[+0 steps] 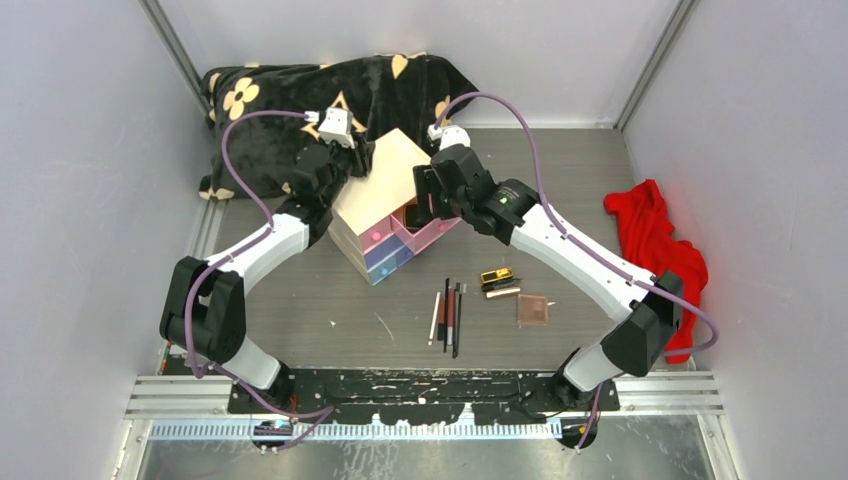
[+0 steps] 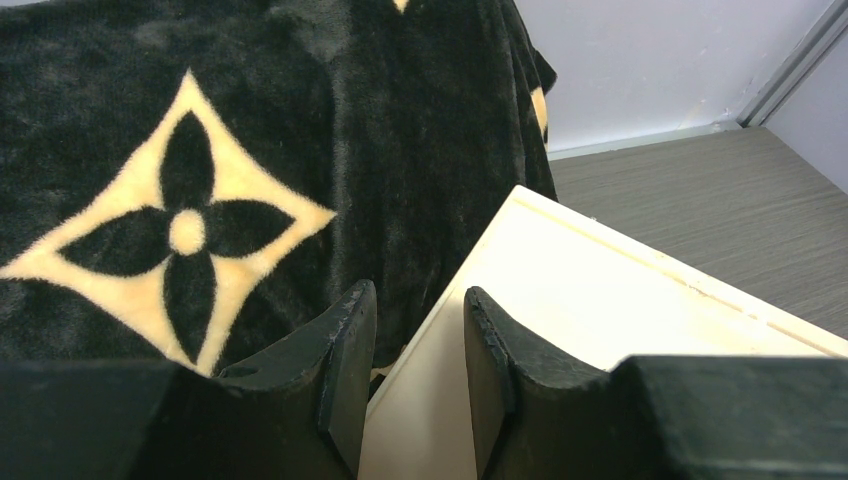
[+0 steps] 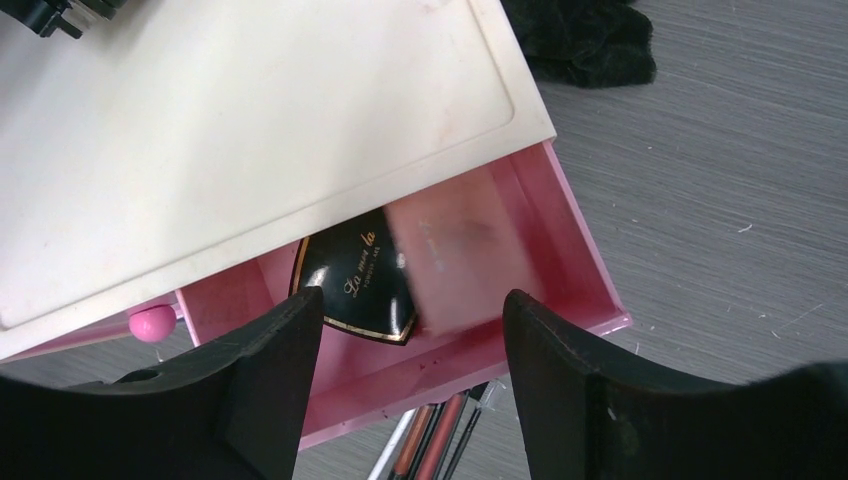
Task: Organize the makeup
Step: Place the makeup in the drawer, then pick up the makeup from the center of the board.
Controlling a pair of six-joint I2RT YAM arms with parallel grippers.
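The cream box (image 1: 380, 185) stands mid-table with its pink drawer (image 3: 590, 290) pulled out. A black-gold compact (image 3: 355, 285) lies in that drawer, and a blurred pink compact (image 3: 455, 255) sits partly over it. My right gripper (image 3: 410, 305) hovers open just above the drawer with nothing between its fingers. My left gripper (image 2: 420, 290) is partly open around the box's top back edge (image 2: 560, 250). On the table lie several thin pencils and brushes (image 1: 448, 315), small gold and black tubes (image 1: 498, 280) and a flat brownish compact (image 1: 532, 310).
A black blanket with cream flowers (image 1: 300, 90) is bunched behind the box. A red cloth (image 1: 655, 235) lies at the right wall. Blue drawers (image 1: 385, 258) sit shut below the pink one. White walls enclose the table on three sides.
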